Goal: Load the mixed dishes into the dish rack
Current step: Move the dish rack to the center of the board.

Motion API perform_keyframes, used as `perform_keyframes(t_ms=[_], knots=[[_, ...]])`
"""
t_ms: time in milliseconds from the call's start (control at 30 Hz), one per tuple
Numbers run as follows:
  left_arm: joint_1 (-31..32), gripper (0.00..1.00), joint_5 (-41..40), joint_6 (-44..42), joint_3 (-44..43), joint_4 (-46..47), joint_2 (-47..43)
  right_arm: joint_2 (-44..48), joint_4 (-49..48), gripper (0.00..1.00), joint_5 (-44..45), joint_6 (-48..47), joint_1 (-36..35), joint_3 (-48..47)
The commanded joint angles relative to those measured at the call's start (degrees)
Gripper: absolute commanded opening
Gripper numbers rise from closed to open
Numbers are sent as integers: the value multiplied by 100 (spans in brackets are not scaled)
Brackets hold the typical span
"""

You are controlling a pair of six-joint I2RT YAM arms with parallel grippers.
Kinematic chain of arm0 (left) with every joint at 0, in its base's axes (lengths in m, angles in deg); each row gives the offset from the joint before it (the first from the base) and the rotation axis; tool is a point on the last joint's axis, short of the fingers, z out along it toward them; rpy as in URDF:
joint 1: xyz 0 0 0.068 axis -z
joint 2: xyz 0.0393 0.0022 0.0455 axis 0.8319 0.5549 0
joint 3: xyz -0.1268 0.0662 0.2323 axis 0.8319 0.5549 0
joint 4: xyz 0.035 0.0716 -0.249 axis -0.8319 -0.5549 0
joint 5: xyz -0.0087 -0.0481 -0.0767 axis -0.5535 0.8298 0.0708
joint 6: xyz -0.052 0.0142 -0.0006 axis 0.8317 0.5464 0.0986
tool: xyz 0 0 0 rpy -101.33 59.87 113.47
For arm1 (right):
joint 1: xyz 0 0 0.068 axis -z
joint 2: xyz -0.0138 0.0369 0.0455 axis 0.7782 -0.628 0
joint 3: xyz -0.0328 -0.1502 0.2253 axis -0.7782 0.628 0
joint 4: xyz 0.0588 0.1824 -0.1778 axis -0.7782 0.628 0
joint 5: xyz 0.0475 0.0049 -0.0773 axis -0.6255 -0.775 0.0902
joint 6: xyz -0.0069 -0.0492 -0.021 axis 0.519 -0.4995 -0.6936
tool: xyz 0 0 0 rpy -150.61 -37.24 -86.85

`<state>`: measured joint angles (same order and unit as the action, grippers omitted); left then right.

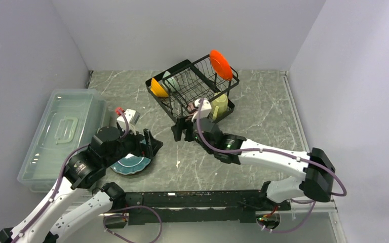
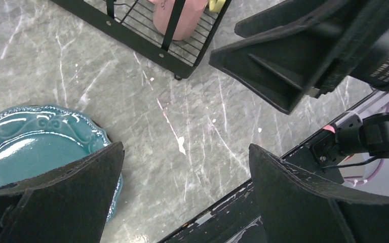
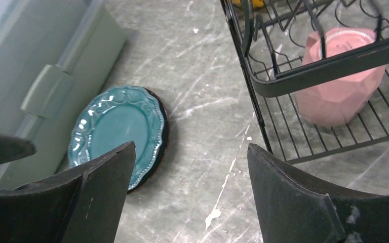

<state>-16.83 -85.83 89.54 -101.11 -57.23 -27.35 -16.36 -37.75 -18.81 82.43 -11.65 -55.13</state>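
One teal plate (image 1: 130, 163) lies flat on the table, also in the left wrist view (image 2: 30, 147) and the right wrist view (image 3: 119, 126). The black wire dish rack (image 1: 192, 88) stands at the back. It holds the orange-red plate (image 1: 220, 64) upright, the orange-yellow bowl (image 1: 158, 88), the pale green bowl (image 1: 168, 80), the pale yellow mug (image 1: 219, 105) and the pink mug (image 3: 339, 86). My left gripper (image 1: 149, 144) is open and empty just right of the teal plate. My right gripper (image 1: 182, 129) is open and empty in front of the rack's near left corner (image 3: 263, 83).
A clear plastic lidded bin (image 1: 61, 134) stands at the left, close to the teal plate. The two grippers are near each other over the marbled table; the right gripper's fingers (image 2: 283, 66) show in the left wrist view. The black base rail (image 1: 197, 200) runs along the near edge.
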Motion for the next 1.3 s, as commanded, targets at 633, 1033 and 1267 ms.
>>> perform_keyframes(t_ms=[633, 1033, 1267], knots=[[-1, 99, -9, -243, 218, -278, -795, -2009, -2454, 59, 2155, -794, -79, -81], [0, 99, 39, -260, 232, -276, -865, -2785, -4499, 47, 2779, -2253, -72, 31], [0, 99, 18, -251, 240, -277, -895, -3136, -4776, 41, 2988, -2678, -64, -151]])
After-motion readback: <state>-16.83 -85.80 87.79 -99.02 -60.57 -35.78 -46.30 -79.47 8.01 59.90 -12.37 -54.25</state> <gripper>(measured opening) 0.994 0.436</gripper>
